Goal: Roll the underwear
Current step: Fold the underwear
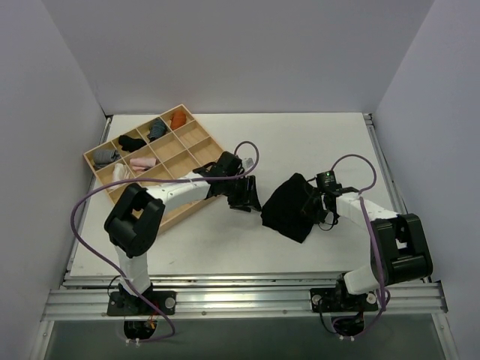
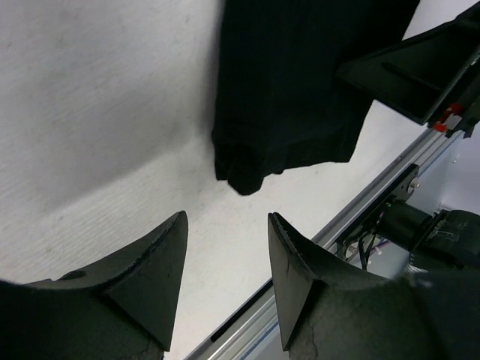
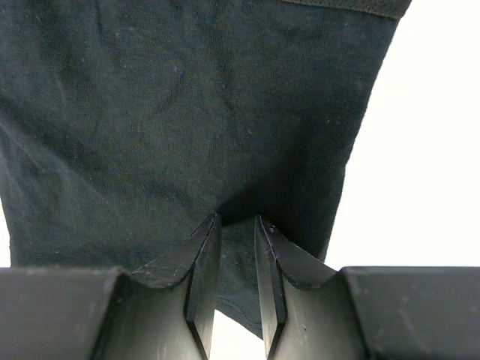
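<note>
Beside the underwear [image 1: 292, 208], left arm [image 1: 176, 193] outstretched

A: We are seeing the underwear [image 1: 289, 206] as plain black against the white table [image 1: 315, 142].
B: And we are finding the tan wooden tray [image 1: 193, 135] near the table's far left corner holding an orange bundle [image 1: 178, 118] at its far corner, then a grey bundle [image 1: 156, 129], a black bundle [image 1: 131, 142] and a pink bundle [image 1: 142, 162].

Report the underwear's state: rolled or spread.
Spread, not rolled: the underwear is one loose sheet with no roll showing, the right gripper part open over it.
</note>
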Controlling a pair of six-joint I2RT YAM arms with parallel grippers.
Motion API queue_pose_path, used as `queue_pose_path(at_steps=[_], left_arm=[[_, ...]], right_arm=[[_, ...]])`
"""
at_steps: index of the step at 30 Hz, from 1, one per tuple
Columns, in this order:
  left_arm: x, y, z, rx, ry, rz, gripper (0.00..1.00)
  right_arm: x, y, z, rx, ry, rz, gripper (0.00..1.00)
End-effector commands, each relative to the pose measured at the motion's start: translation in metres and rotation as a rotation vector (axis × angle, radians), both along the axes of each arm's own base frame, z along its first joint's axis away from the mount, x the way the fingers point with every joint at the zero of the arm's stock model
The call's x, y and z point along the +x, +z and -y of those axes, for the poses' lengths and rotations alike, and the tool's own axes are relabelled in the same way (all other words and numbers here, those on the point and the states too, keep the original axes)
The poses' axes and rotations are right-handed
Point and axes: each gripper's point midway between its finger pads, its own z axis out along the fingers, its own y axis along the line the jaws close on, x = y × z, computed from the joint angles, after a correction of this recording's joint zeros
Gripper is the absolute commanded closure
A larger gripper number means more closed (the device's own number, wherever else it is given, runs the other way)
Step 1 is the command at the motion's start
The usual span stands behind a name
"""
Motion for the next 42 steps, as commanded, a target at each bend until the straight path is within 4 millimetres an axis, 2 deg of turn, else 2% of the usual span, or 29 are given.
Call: queue_pose_path(at_steps=[1,2,7,11,12,14,15,19,21,24,25,27,28,30,35,39,42], left_arm=[[0.009,0.012,0.031,-0.103,-0.052,0.052,0.45],[0.009,0.003,0.033,-0.091,-0.055,0.038,0.45],[0.004,-0.01,0.043,-0.083,-0.075,0.029,0.48],[0.002,-0.018,0.046,-0.059,-0.08,0.027,0.51],[0.002,-0.018,0.046,-0.059,-0.078,0.028,0.52],[0.003,-0.018,0.048,-0.063,-0.074,0.029,0.53],[0.003,-0.019,0.048,-0.062,-0.073,0.028,0.54],[0.004,-0.018,0.048,-0.058,-0.068,0.031,0.56],[0.003,-0.02,0.047,-0.053,-0.065,0.026,0.59],[0.002,-0.022,0.047,-0.049,-0.062,0.02,0.64],[0.001,-0.024,0.047,-0.045,-0.059,0.012,0.72],[-0.002,-0.027,0.045,-0.038,-0.055,0.001,0.79],[-0.004,-0.029,0.045,-0.034,-0.051,-0.008,0.87],[-0.008,-0.033,0.043,-0.032,-0.046,-0.018,0.96],[-0.015,-0.034,0.041,-0.035,0.005,-0.031,0.98],[-0.029,-0.045,0.038,-0.017,0.037,-0.061,0.98],[-0.033,-0.054,0.034,0.031,0.057,-0.066,0.98]], right_arm=[[-0.015,-0.011,0.007,-0.027,-0.002,-0.044,0.79],[-0.014,-0.01,0.006,-0.023,-0.002,-0.042,0.79],[-0.007,-0.001,0.005,-0.023,-0.005,-0.028,0.79],[0.014,0.024,0.002,-0.014,-0.014,0.043,0.78],[0.025,0.033,0.001,-0.009,-0.016,0.075,0.78],[0.042,0.037,-0.001,-0.011,-0.019,0.093,0.78],[0.043,0.037,-0.001,-0.011,-0.019,0.093,0.78],[0.082,0.049,-0.012,0.013,-0.017,0.149,0.78],[0.094,0.051,-0.014,0.011,-0.02,0.162,0.78],[0.11,0.043,-0.015,0.0,-0.014,0.152,0.78],[0.111,0.032,-0.015,-0.006,-0.012,0.124,0.78],[0.115,0.025,-0.016,-0.015,-0.007,0.115,0.79],[0.115,0.015,-0.015,-0.026,-0.002,0.095,0.79],[0.118,0.01,-0.013,-0.04,0.002,0.096,0.79],[0.116,-0.004,-0.007,-0.062,-0.008,0.097,0.79],[0.117,-0.012,-0.007,-0.07,0.005,0.083,0.79],[0.117,-0.013,-0.007,-0.071,0.009,0.081,0.79]])
